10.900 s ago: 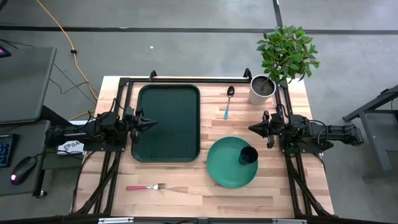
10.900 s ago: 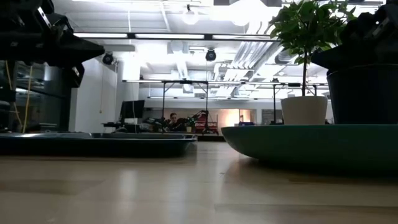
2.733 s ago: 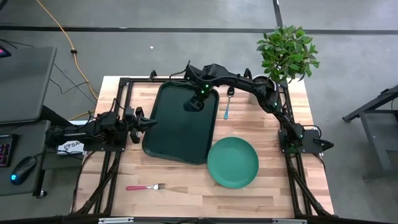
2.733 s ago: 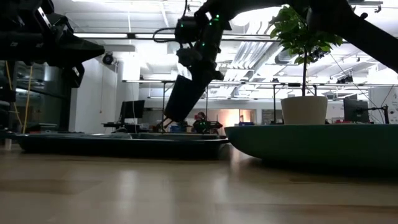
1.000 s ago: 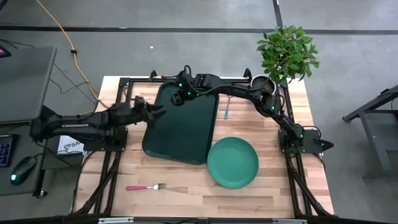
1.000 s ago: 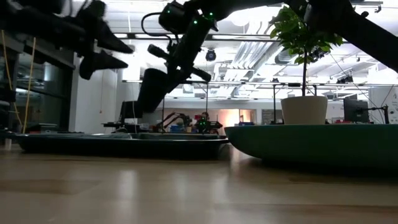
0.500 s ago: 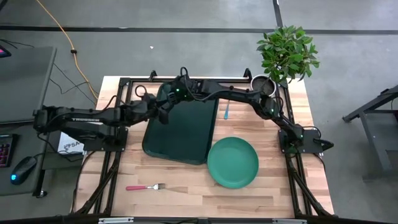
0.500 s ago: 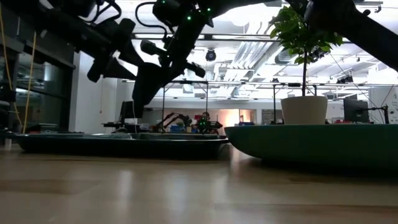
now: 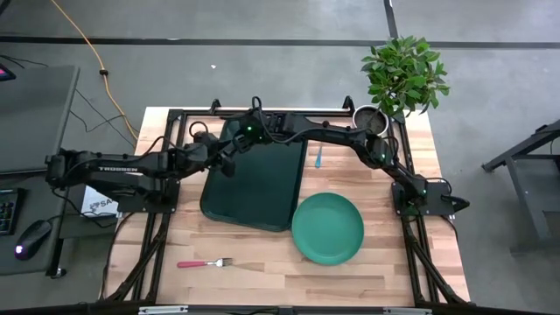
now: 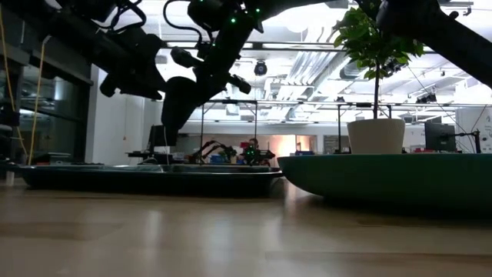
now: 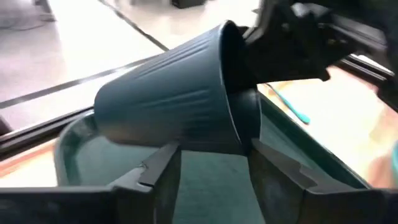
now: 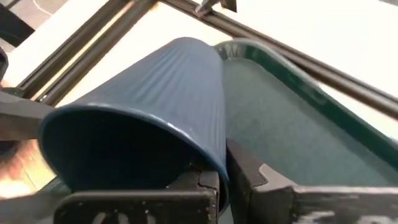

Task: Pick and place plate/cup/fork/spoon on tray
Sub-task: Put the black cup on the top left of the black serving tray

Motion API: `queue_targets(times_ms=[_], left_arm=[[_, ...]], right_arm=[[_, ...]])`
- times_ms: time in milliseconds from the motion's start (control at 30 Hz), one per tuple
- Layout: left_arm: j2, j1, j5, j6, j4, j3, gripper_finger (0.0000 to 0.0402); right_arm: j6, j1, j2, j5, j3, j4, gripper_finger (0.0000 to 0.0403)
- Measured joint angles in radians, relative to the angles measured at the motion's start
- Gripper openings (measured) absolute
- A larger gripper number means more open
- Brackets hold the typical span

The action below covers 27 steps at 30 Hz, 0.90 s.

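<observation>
The dark teal cup [image 11: 168,99] hangs tilted over the far left corner of the dark green tray [image 9: 262,188], with my right gripper [image 12: 222,177] shut on its rim. My left gripper [image 11: 214,165] is open at the cup's underside, one finger on either side of it near the open end. In the high view both grippers meet at the cup [image 9: 229,164]. The green plate [image 9: 326,228] lies flat on the table right of the tray. The pink-handled fork [image 9: 203,262] lies near the front edge, and the blue-handled spoon [image 9: 319,156] lies just past the tray's right rim. My right gripper pinches the cup's rim [image 12: 208,163] with one finger inside the cup and one outside. The cup is lifted clear above the tray, tilted, its base pointing away from the gripper. My left gripper's fingers [image 11: 163,160] reach the cup's lower side; whether they touch it I cannot tell.
A white pot with a leafy plant [image 9: 402,79] stands at the table's far right corner. The black frame rails [image 9: 175,122] run along the table's edges. Bare wood lies in front of the tray, between the fork and the plate.
My left gripper has swung out from the table's left side to the tray's far left corner and come up against the cup. My right gripper has carried the cup a long way toward the left, still tilted and clear of the tray.
</observation>
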Motion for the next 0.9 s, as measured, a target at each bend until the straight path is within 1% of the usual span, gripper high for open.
queue_targets(times_ms=[167, 300, 400, 500, 633, 700, 800, 900], left_arm=[[-0.001, 0.006, -0.018, -0.039, 0.046, 0.0, 0.0142], [-0.001, 0.006, -0.042, -0.035, 0.026, 0.0, 0.0134], [-0.002, 0.006, -0.045, -0.01, 0.014, 0.001, 0.0118], [-0.001, 0.005, -0.053, -0.004, 0.014, 0.0, 0.0083], [-0.001, 0.005, -0.06, -0.001, 0.015, 0.001, 0.0018], [-0.001, 0.005, -0.06, 0.004, 0.014, 0.001, 0.0007], [0.0, 0.005, -0.07, 0.014, 0.013, 0.0, 0.0003], [0.001, 0.009, -0.101, 0.013, 0.006, -0.002, 0.0001]], right_arm=[[-0.013, -0.004, -0.007, -0.025, 0.0, 0.043, 0.0], [-0.032, -0.004, -0.007, -0.061, 0.0, 0.061, 0.0], [-0.035, -0.005, -0.007, -0.095, 0.0, 0.06, 0.0], [-0.041, -0.004, -0.007, -0.095, 0.0, 0.061, 0.0001], [-0.027, -0.003, -0.007, -0.086, 0.0, 0.059, 0.0002], [-0.011, -0.003, -0.007, -0.077, 0.0, 0.055, 0.0003], [0.008, -0.004, -0.007, -0.087, 0.0, 0.042, 0.0019], [0.009, -0.004, -0.008, -0.112, 0.0, 0.027, 0.0056]])
